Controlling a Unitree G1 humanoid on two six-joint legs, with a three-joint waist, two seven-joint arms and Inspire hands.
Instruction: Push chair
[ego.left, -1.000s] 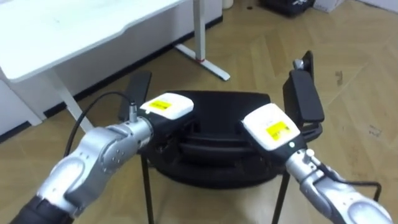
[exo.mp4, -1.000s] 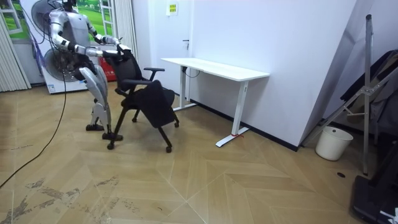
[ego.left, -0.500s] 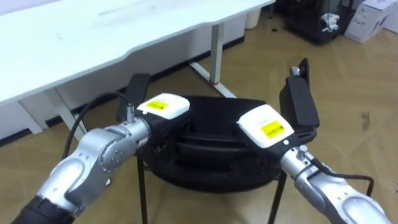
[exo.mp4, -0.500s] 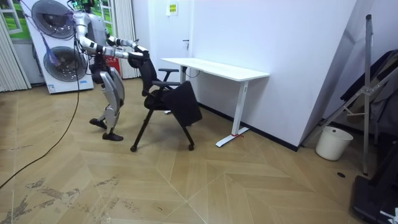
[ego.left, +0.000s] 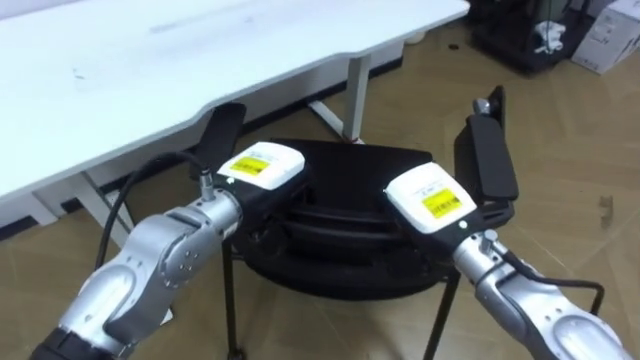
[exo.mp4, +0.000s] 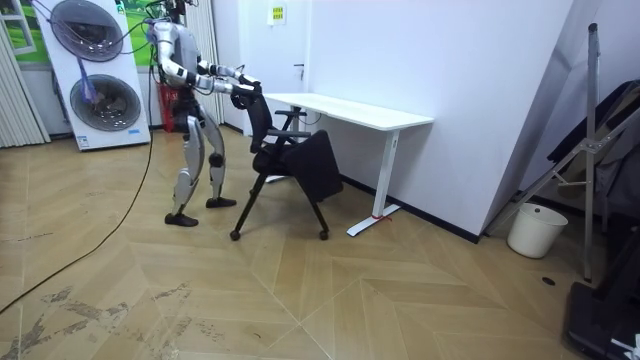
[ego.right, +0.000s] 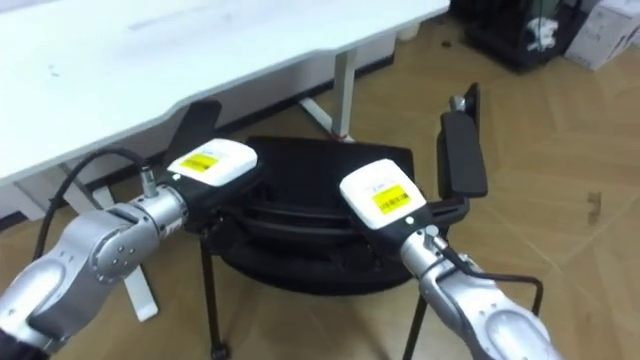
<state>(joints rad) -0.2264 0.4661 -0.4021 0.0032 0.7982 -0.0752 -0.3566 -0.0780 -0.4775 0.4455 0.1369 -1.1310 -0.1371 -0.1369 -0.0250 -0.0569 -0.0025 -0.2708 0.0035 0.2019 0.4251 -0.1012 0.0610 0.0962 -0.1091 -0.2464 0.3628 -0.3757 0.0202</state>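
Note:
A black office chair (ego.left: 345, 240) stands right before me, its seat facing the white desk (ego.left: 150, 70). Its armrests (ego.left: 222, 130) (ego.left: 490, 155) stick up on either side. My left hand (ego.left: 262, 170) and right hand (ego.left: 430, 198) both lie on the top of the backrest, backs up, with the fingers hidden over its far side. In the room view I stand upright behind the chair (exo.mp4: 290, 165), arms stretched forward to its back, and its front is at the desk (exo.mp4: 350, 108).
The desk's leg (ego.left: 358, 85) and foot stand just beyond the seat. Two stacked washing machines (exo.mp4: 95, 75) are at the room view's left. A white bin (exo.mp4: 527, 230) and a folded ladder (exo.mp4: 590, 150) stand by the right wall. Dark boxes (ego.left: 520, 40) lie on the floor far right.
I have walked toward the desk with the chair rolling ahead, toward the room view's right. Both hands have stayed on the backrest. The desk now looms closer.

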